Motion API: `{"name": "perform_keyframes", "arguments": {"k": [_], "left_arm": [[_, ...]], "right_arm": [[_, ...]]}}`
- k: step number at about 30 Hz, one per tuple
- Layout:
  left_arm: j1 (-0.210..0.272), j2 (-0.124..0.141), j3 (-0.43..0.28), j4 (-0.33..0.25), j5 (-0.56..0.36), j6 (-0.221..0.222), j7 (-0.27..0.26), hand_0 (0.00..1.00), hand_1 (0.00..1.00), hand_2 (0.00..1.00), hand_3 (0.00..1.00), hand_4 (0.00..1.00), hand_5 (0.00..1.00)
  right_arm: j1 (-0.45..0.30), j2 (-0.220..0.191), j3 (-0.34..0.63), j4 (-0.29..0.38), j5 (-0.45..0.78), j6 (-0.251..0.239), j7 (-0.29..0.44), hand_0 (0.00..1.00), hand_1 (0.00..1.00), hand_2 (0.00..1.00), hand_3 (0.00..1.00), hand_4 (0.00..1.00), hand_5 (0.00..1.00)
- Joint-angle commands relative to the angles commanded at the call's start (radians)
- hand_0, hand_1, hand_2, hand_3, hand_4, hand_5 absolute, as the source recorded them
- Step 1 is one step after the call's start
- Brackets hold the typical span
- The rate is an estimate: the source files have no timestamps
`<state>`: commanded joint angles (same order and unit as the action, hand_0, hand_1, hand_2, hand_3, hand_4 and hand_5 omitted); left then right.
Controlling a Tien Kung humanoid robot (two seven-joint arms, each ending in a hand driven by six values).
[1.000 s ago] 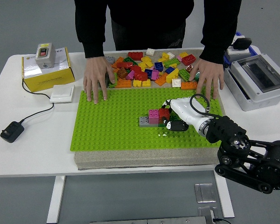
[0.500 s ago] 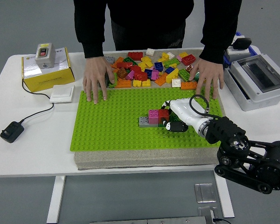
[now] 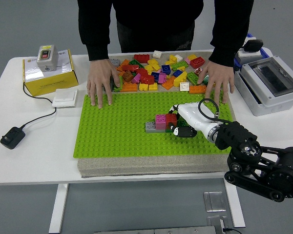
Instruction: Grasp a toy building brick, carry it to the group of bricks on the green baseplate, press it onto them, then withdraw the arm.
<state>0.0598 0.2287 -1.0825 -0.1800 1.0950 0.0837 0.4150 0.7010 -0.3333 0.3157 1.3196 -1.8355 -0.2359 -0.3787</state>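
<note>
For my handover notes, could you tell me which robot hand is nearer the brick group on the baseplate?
The right robot hand: it sits against the brick group at its right end. The left robot hand is out of view.

Bright lime green baseplate on a white tabletop. The little brick group is grey, pink and red. The loose pile behind mixes red, yellow, orange, blue, green, white. Right hand is white with black arm. Yellow box far left.

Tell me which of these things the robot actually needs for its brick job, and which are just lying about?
Job: green baseplate, group of bricks, loose brick pile, right robot hand.

Lying about: yellow box, white switch plate, black plug, grey enclosure.
</note>
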Motion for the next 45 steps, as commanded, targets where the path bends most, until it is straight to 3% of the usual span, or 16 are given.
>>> {"name": "perform_keyframes", "arguments": {"k": [28,45], "left_arm": [[-0.002,-0.001,0.0,0.0,0.001,0.011,-0.008,0.703,0.676,0.55,0.682,0.105,0.66],[-0.001,-0.001,-0.002,0.0,0.007,0.016,-0.011,0.702,0.675,0.529,0.672,0.102,0.661]], "right_arm": [[0.005,0.0,-0.001,-0.011,0.013,-0.003,0.013,0.166,0.198,0.714,0.764,0.54,0.451],[0.006,-0.001,-0.008,-0.011,0.017,-0.001,0.015,0.168,0.202,0.756,0.783,0.585,0.48]]}}
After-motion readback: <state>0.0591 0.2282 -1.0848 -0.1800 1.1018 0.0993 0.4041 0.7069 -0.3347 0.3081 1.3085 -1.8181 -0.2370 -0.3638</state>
